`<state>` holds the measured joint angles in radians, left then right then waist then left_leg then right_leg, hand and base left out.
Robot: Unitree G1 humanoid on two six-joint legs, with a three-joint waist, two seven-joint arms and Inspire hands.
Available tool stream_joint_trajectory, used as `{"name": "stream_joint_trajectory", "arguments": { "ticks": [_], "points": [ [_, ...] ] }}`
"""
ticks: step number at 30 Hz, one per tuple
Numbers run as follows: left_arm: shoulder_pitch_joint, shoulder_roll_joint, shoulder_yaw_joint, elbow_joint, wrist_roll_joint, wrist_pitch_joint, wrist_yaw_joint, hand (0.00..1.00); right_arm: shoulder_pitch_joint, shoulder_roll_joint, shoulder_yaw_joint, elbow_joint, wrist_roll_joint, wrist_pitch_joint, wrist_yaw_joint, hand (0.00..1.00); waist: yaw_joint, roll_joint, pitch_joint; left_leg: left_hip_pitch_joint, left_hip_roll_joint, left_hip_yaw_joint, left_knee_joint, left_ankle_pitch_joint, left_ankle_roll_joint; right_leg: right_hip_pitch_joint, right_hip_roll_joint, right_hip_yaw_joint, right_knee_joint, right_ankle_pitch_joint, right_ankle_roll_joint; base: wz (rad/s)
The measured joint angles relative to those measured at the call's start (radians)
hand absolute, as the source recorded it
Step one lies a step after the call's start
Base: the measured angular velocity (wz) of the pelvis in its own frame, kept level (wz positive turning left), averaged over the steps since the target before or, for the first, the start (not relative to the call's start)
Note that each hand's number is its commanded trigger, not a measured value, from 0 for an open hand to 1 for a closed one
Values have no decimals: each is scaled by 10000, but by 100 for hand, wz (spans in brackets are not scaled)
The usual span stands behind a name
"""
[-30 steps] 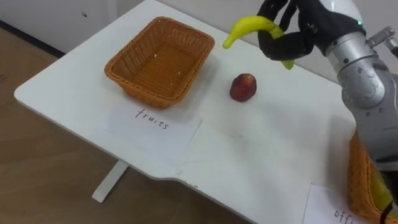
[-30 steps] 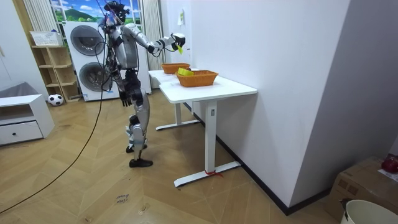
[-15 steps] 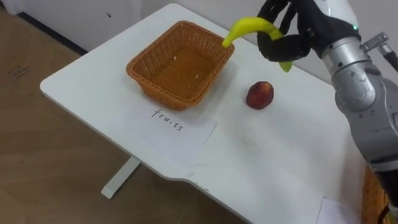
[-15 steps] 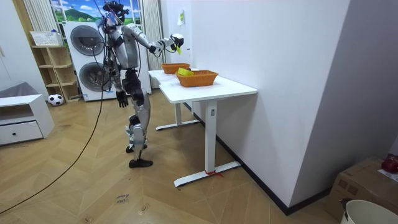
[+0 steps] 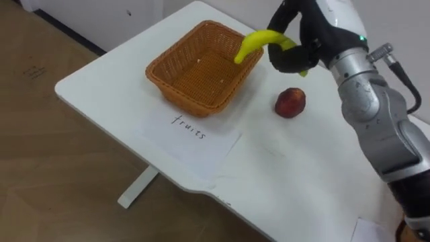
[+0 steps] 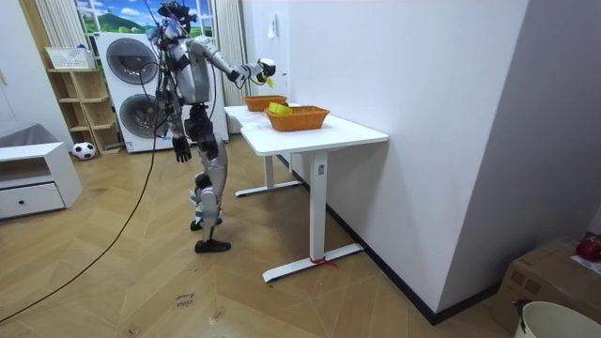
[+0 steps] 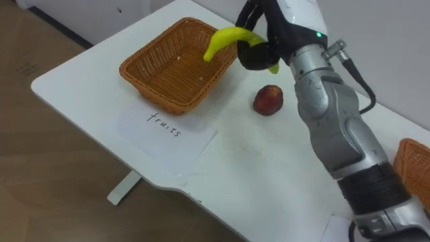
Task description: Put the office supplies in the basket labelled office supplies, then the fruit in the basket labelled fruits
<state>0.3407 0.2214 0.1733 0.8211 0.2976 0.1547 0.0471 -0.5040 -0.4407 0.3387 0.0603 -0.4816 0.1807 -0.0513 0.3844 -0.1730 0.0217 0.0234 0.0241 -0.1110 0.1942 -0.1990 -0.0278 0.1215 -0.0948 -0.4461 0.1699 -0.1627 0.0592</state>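
In the left eye view the right hand [image 5: 293, 58] comes in from the upper right with its dark fingers curled round a yellow banana [image 5: 259, 39]. The banana is held in the air, its free tip over the far right corner of the wicker basket [image 5: 191, 102]. Only bare weave shows inside that basket. It stands near the far left end of the white table [image 5: 107, 87], with a handwritten paper label [image 5: 201, 141] lying flat just in front of it. A red fruit [image 5: 290, 103] lies on the tabletop to the right of the basket, apart from it, below and just beside the robot's wrist. The wooden floor [image 5: 47, 168] and a white table foot [image 5: 138, 189] show past the table's edge.

The right eye view adds the corner of a second wicker basket [image 7: 413, 165] at the right edge, well apart from the first, beyond the robot's forearm.

In the room view the robot stands upright at the table's long side, its right arm stretched out over the far basket. The left hand [image 6: 177, 145] hangs at its side, clear of the table; it is open. The nearer basket holds something yellow [image 6: 279, 109]. Behind the robot are stacked washing machines [image 6: 131, 61], an open shelf [image 6: 80, 99], a football [image 6: 84, 149] and a low drawer unit [image 6: 33, 183].
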Motion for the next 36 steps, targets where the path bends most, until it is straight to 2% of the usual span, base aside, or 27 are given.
{"name": "stream_joint_trajectory", "arguments": {
  "ticks": [4, 7, 14, 18, 23, 32, 33, 34, 36],
  "points": [
    [19, -37, 10, -79, 8, 134, -142, 0, -128, 99, 159, 164, 14, 152, 19, 100, 372, -8, -6, -30, -54, -54, 74, 2, 3, 49, -45, -2, 5, -3, 4, 10],
    [46, -37, 12, -79, 8, 230, -218, 0, -369, 184, 374, 556, 16, 170, 105, 100, 407, -21, -14, -30, -144, -183, 112, 5, 7, 147, -113, -19, -2, -61, 97, 17],
    [36, -42, 23, 73, 13, 236, -373, 0, -412, 510, 396, 1193, 12, 168, 100, 100, 699, -19, -13, -92, -218, -403, 121, 37, 60, 208, -138, -117, 2, -86, 136, 10],
    [39, -58, 200, 156, 27, 272, -461, 0, -413, 520, 396, 1246, -27, 167, 51, 100, 898, -21, -15, -120, -215, -419, 120, 39, 61, 194, -138, -302, -2, -93, 144, 0],
    [47, -75, 438, 170, -16, 262, -523, 0, -418, 520, 447, 1714, -96, 127, -124, 100, 1177, -126, -85, -120, -214, -442, 108, 46, 70, 203, -146, -445, 1, -93, 144, 1],
    [58, -84, 490, -113, 249, 120, -595, 0, -418, 550, 766, 1716, -406, -57, -228, 100, 1428, -206, -82, -130, -220, -535, 60, 50, 72, 203, -144, -488, 5, -93, 145, 1],
    [58, -77, 496, -113, 247, 110, -593, 0, -418, 555, 792, 1717, -406, -58, -234, 73, 1435, -224, -78, -129, -220, -541, 60, 51, 74, 206, -143, -484, 5, -93, 144, 4],
    [58, -59, 509, -112, 237, 106, -588, 0, -418, 555, 864, 1723, -404, -60, -238, 65, 1437, -274, -59, -128, -222, -562, 61, 52, 74, 215, -143, -472, 5, -93, 145, 5],
    [59, -51, 515, -111, 230, 106, -574, 0, -444, 555, 1025, 1837, -362, -84, -270, 24, 1440, -354, -25, -128, -224, -580, 70, 52, 74, 219, -143, -475, 4, -93, 145, 4]
  ]
}}
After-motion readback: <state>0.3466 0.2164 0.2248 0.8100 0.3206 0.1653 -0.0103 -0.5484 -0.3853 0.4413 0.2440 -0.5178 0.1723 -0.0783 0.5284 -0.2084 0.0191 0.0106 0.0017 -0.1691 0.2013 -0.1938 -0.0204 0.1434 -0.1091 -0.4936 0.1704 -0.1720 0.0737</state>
